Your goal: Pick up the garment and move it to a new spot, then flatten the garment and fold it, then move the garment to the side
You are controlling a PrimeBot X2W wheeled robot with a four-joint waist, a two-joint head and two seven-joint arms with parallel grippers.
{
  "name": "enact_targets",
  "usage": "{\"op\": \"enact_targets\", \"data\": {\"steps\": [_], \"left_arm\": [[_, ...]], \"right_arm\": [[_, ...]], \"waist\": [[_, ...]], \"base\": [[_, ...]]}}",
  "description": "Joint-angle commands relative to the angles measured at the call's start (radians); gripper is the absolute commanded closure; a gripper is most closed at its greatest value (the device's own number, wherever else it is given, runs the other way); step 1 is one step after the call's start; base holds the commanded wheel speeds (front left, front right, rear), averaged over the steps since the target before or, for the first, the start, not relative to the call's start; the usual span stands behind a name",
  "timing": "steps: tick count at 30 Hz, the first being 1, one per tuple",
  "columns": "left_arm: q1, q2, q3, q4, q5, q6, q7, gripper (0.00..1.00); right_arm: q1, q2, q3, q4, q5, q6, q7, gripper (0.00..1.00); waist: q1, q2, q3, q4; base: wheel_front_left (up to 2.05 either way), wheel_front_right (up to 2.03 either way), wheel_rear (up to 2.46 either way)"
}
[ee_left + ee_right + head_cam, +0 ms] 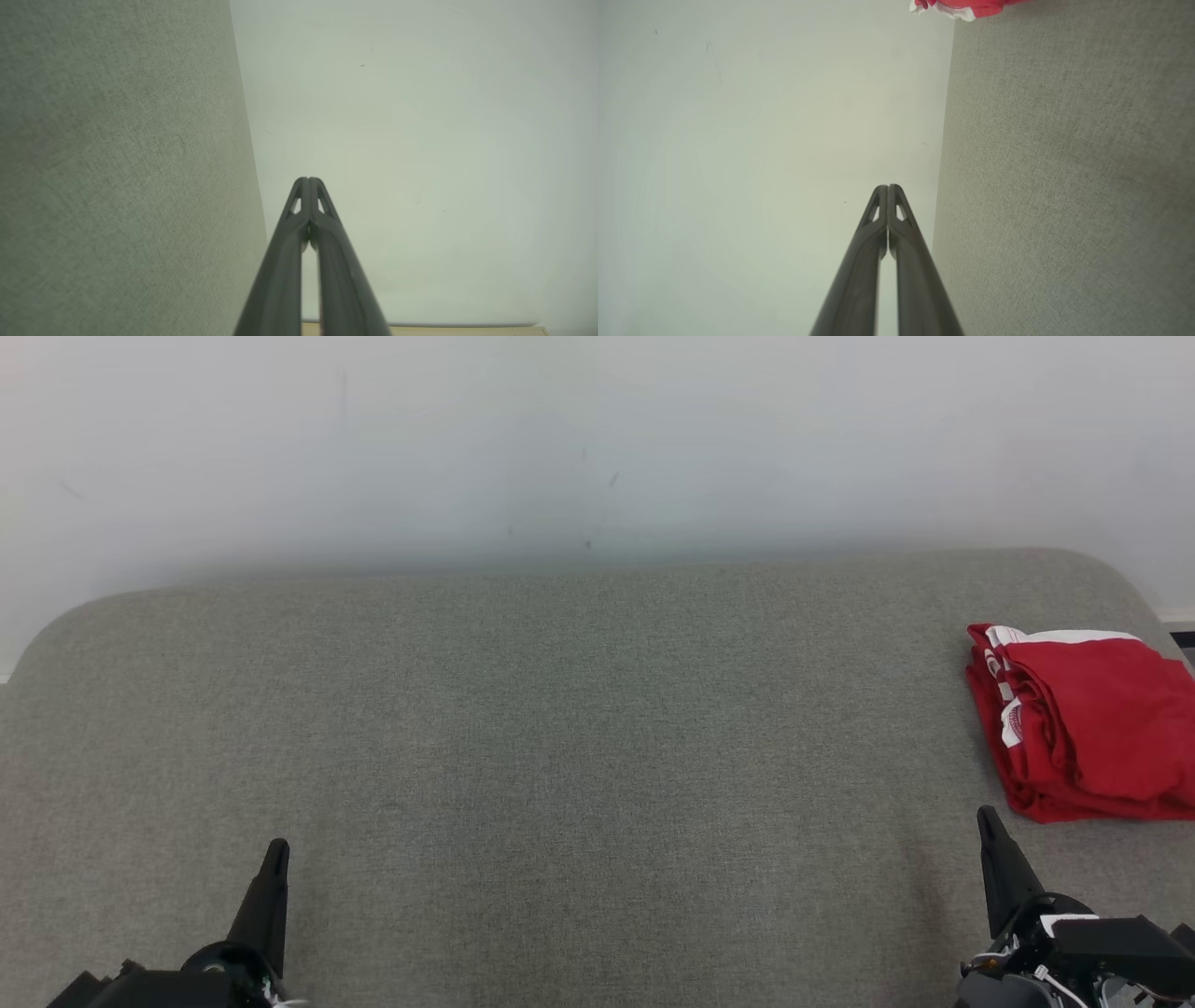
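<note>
A red garment (1088, 723) with white trim lies folded in a compact stack at the far right of the grey fabric surface (560, 728); its edge also peeks in at the top of the right wrist view as the garment (962, 7). My left gripper (276, 847) rests low at the lower left, shut and empty; the left wrist view shows the left gripper (308, 179) with its tips pressed together. My right gripper (985, 814) sits at the lower right, just below and left of the garment, apart from it. In its own view the right gripper (887, 187) is shut with nothing held.
A pale wall (597, 439) rises right behind the grey surface. The surface has rounded far corners, and its right edge runs close beside the garment. A small dark patch shows at the wall's foot.
</note>
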Motion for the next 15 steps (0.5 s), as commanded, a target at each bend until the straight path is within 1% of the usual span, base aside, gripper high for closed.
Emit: {"op": "enact_targets", "data": {"steps": [1, 15], "left_arm": [[-0.011, 0.006, 0.003, -0.003, -0.004, -0.003, 0.004, 1.0], [-0.011, 0.006, 0.003, -0.004, -0.004, -0.003, 0.004, 1.0]], "right_arm": [[-0.007, 0.002, -0.002, -0.002, 0.001, -0.002, 0.002, 1.0], [-0.007, 0.002, -0.001, -0.002, 0.002, -0.002, 0.002, 1.0]], "waist": [[0.0, -0.0001, 0.0, 0.0], [0.0, -0.0001, 0.0, 0.0]], "base": [[0.0, 0.0, 0.0], [0.0, 0.0, 0.0]]}}
